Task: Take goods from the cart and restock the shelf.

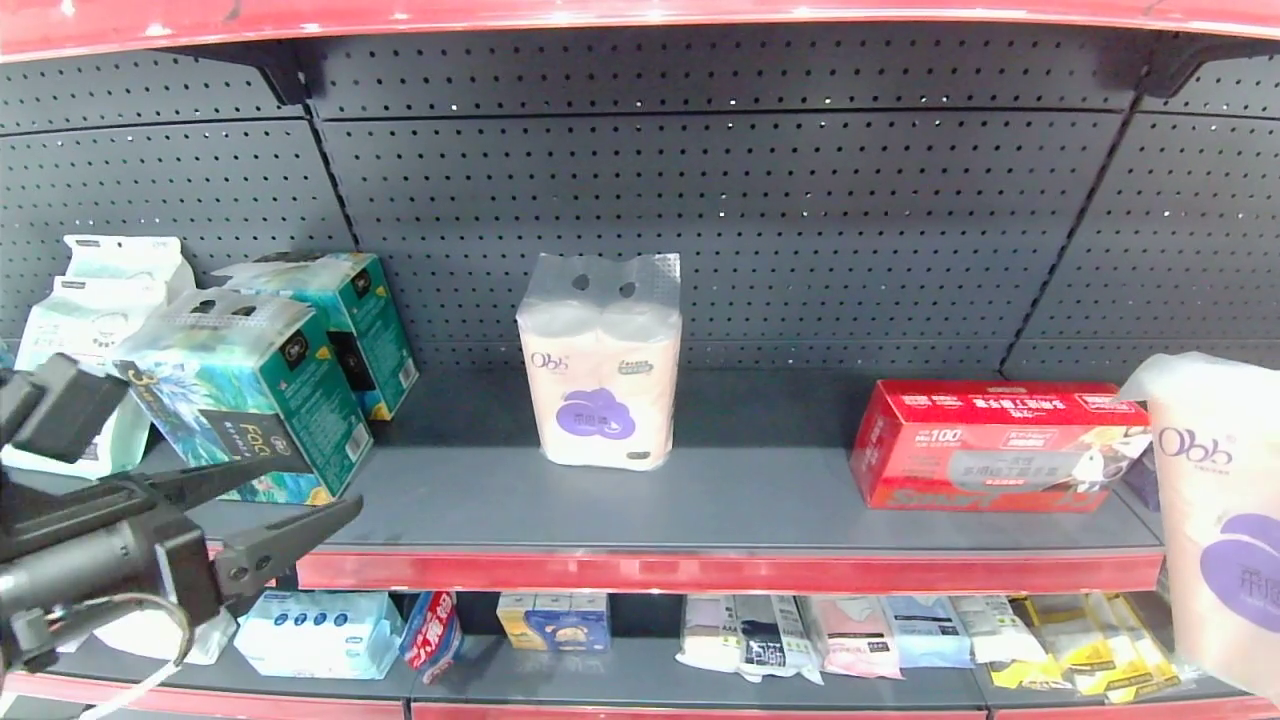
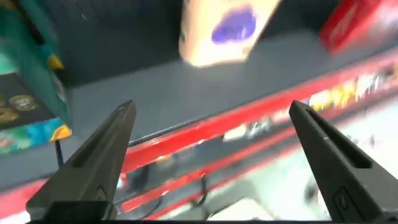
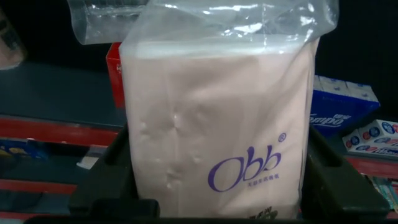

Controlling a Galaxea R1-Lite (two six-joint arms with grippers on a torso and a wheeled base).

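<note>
Right claw (image 3: 221, 183) is clamped on the tissue pack (image 3: 217, 124), which could be knocked into the red box (image 1: 990, 445) while shelved.

Right pincer (image 3: 224, 165) clamps pale tissue pack (image 3: 211, 106), red box (image 3: 113, 70) behind.

Purple lettering and a purple emblem mark the toilet-roll pack (image 1: 600, 365) at centre frame and the pink pack (image 1: 1215, 520) at the right edge; white print covers the red box (image 1: 990, 445), lower right.
</note>
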